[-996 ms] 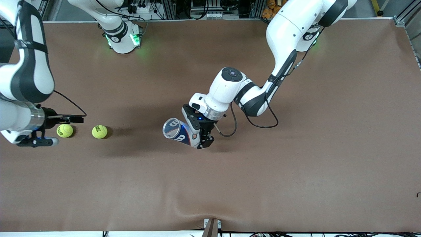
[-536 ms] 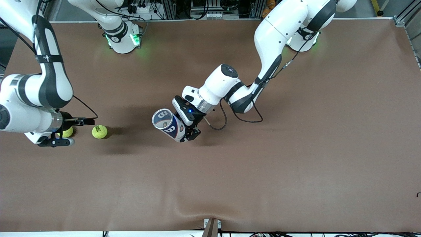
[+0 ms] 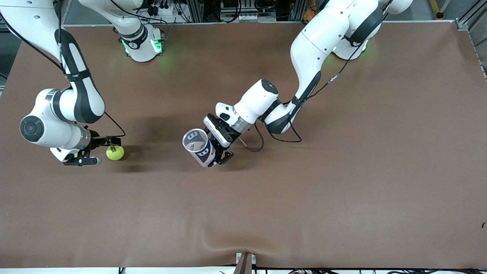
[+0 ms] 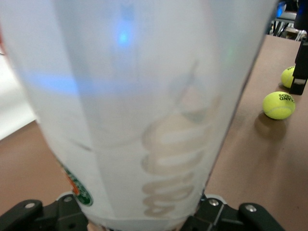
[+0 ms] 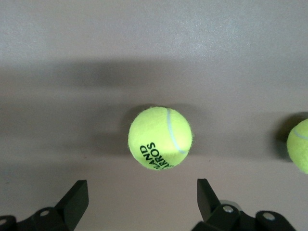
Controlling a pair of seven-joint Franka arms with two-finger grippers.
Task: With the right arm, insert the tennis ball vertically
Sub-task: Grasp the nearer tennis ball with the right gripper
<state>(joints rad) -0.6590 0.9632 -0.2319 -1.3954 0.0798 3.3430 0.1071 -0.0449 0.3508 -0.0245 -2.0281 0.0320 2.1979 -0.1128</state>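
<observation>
Toward the right arm's end of the bench [image 3: 342,198], label by label:
right pincer [image 3: 88,152]: low over the bench, fingers [image 5: 74,198] spread wide, holding nothing.
tennis ball under it [image 5: 160,137]: on the bench, centred ahead of the open fingers, touching neither; visible beside the pincer in the front view.
second tennis ball [image 3: 115,152]: on the bench just beside the right pincer, toward the right arm's end of the bench, apart from the first ball.
ball axis: round, no long axis; black print on the first ball faces up toward the wrist camera.
left pincer [image 3: 218,148]: over the middle of the bench, clamped on the ball can [image 3: 198,147].
ball can: clear tube with printed label, lifted, long axis tilted, open mouth turned up toward the front camera and the right arm's end.
</observation>
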